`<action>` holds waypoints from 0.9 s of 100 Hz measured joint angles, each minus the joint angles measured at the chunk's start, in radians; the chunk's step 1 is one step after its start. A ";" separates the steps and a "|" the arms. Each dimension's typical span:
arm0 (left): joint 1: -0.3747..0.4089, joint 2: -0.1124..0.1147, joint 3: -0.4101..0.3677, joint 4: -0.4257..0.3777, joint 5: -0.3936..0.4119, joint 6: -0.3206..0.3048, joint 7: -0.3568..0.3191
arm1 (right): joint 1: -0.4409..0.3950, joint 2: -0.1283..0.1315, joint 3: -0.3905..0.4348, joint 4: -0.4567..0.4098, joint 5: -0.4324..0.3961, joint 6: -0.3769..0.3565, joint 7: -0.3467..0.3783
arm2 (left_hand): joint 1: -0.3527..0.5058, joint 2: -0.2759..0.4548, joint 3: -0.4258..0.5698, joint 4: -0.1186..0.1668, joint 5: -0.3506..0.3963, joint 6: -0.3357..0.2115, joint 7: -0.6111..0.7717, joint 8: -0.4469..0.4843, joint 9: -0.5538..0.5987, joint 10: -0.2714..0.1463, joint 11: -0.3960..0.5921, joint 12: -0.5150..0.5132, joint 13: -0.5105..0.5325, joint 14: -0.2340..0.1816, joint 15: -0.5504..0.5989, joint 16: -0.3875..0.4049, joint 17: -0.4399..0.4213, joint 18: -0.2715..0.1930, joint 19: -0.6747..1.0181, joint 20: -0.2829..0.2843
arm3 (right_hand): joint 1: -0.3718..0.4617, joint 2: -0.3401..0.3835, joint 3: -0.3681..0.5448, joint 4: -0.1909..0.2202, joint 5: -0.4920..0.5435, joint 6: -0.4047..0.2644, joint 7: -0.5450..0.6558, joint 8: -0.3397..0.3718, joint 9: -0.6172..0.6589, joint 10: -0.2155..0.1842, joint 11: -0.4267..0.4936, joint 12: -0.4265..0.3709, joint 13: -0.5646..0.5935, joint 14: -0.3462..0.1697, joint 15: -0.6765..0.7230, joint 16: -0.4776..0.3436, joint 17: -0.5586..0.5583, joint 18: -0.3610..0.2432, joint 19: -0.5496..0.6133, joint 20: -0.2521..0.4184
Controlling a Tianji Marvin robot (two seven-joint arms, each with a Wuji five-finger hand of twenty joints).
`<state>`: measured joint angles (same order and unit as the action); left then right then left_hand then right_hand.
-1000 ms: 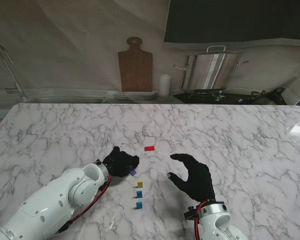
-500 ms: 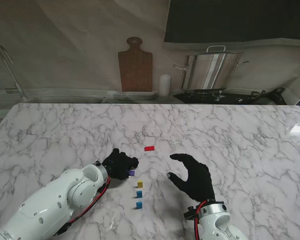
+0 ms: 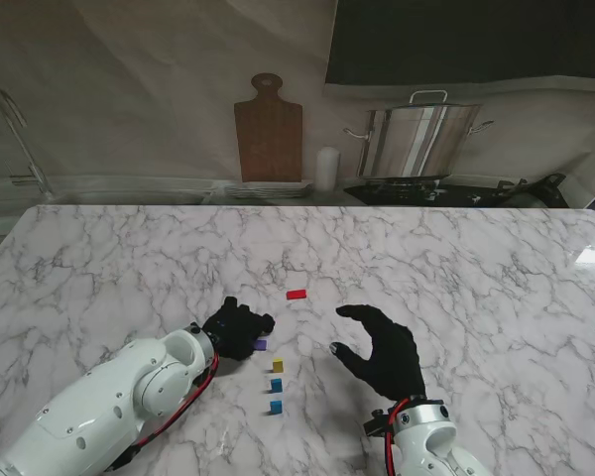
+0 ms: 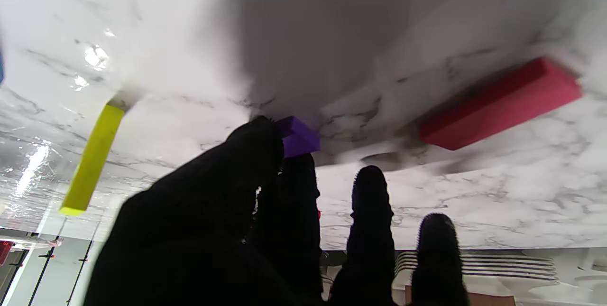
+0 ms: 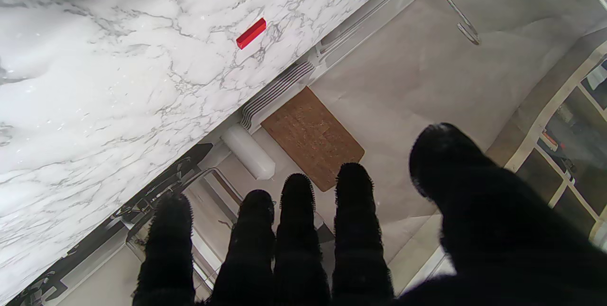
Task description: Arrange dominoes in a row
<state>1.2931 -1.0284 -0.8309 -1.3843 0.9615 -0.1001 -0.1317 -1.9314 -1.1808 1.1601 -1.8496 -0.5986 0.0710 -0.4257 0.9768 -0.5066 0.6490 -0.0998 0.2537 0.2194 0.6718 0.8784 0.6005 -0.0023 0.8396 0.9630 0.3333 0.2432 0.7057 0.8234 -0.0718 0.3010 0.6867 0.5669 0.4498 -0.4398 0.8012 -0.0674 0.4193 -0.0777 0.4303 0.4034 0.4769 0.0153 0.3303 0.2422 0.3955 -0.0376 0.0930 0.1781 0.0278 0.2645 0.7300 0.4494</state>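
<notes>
One purple domino [image 3: 260, 344] at left hand [image 3: 235, 328] fingertips [image 4: 256, 135], touching.

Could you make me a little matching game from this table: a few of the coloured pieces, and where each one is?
Things:
1. purple domino
2. red domino
3. yellow domino
4. nearest blue domino

Places:
A. lying flat, farthest from me
B. end of the row nearest to me
C. at the left hand's fingertips
D. standing between purple and blue

Pairs: 1-C, 2-A, 3-D, 4-B
</notes>
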 measured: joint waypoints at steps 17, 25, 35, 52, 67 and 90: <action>0.000 0.000 0.001 -0.001 0.015 0.005 0.011 | 0.000 0.000 0.000 0.001 0.000 -0.001 0.000 | 0.000 -0.006 -0.020 -0.031 0.040 0.000 0.000 -0.010 0.000 0.003 0.083 0.008 0.029 -0.002 0.087 0.081 0.004 0.008 0.027 0.000 | 0.000 0.000 0.000 0.000 0.000 0.000 0.000 0.000 0.000 0.000 0.000 0.000 0.000 0.000 0.000 0.000 0.000 0.000 0.000 0.000; 0.000 0.000 0.002 0.001 0.015 0.006 0.017 | 0.000 0.000 0.000 0.001 0.000 -0.002 0.000 | 0.000 -0.013 -0.022 -0.040 0.055 -0.004 0.004 -0.012 0.000 0.004 0.114 0.032 0.040 -0.002 0.102 0.095 0.013 0.010 0.036 0.000 | 0.000 0.000 0.000 0.000 0.000 0.000 0.000 0.000 0.000 0.000 0.000 0.000 0.000 0.000 0.000 0.000 0.000 0.000 0.000 0.000; -0.001 0.000 0.002 0.001 0.015 0.005 0.023 | 0.000 0.000 0.000 0.001 0.001 -0.003 0.000 | 0.000 -0.035 -0.032 -0.053 0.096 -0.022 0.047 -0.011 0.027 0.004 0.229 0.106 0.041 -0.003 0.115 0.115 0.014 0.013 0.044 0.000 | 0.000 0.000 0.000 0.000 0.000 0.000 0.000 0.000 0.000 0.000 0.000 0.000 0.000 0.000 0.000 0.000 0.000 0.000 0.000 0.000; 0.002 0.000 0.000 0.001 0.015 0.002 0.025 | 0.000 0.000 0.000 0.001 0.001 -0.004 -0.002 | 0.009 -0.032 -0.018 -0.050 0.158 -0.110 0.168 0.042 0.123 -0.071 0.337 0.123 0.054 -0.003 0.126 0.130 0.014 0.022 0.050 0.000 | 0.000 0.000 0.000 0.000 0.000 0.000 0.000 0.000 0.000 0.000 0.000 0.000 0.000 0.000 0.000 0.000 0.000 0.000 0.000 0.000; 0.008 0.000 -0.005 -0.002 0.019 0.004 0.025 | 0.000 -0.001 0.000 0.001 0.001 -0.005 -0.003 | 0.009 -0.022 -0.012 -0.049 0.169 -0.144 0.225 0.050 0.125 -0.083 0.354 0.133 0.054 -0.003 0.127 0.140 0.014 0.024 0.050 0.000 | 0.000 0.000 0.000 0.000 0.002 0.000 0.000 0.000 0.000 0.000 0.000 0.000 0.000 0.000 0.000 0.000 0.000 0.000 0.000 0.000; 0.017 0.000 -0.012 -0.010 0.021 0.022 0.025 | 0.001 -0.001 0.001 0.002 0.002 -0.006 -0.004 | 0.035 0.030 -0.136 -0.034 0.207 -0.215 0.264 -0.001 0.125 -0.087 0.317 0.158 0.050 0.002 0.119 0.140 0.012 0.025 0.051 0.000 | 0.000 0.000 0.000 0.000 0.002 0.000 0.000 0.000 0.000 0.008 0.000 0.001 0.000 0.000 0.000 0.000 0.000 0.000 0.000 0.000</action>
<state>1.3099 -1.0287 -0.8427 -1.3947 0.9830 -0.0779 -0.1070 -1.9308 -1.1819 1.1607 -1.8478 -0.5964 0.0653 -0.4299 1.0121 -0.4770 0.5126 -0.1337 0.4607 0.0041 0.9356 0.8775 0.7259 -0.0897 1.1567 1.1214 0.3834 0.2451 0.8244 0.9638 -0.0595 0.3260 0.7375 0.5669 0.4498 -0.4398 0.8012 -0.0671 0.4211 -0.0774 0.4303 0.4034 0.4772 0.0234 0.3305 0.2429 0.3956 -0.0373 0.0931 0.1781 0.0279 0.2645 0.7300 0.4497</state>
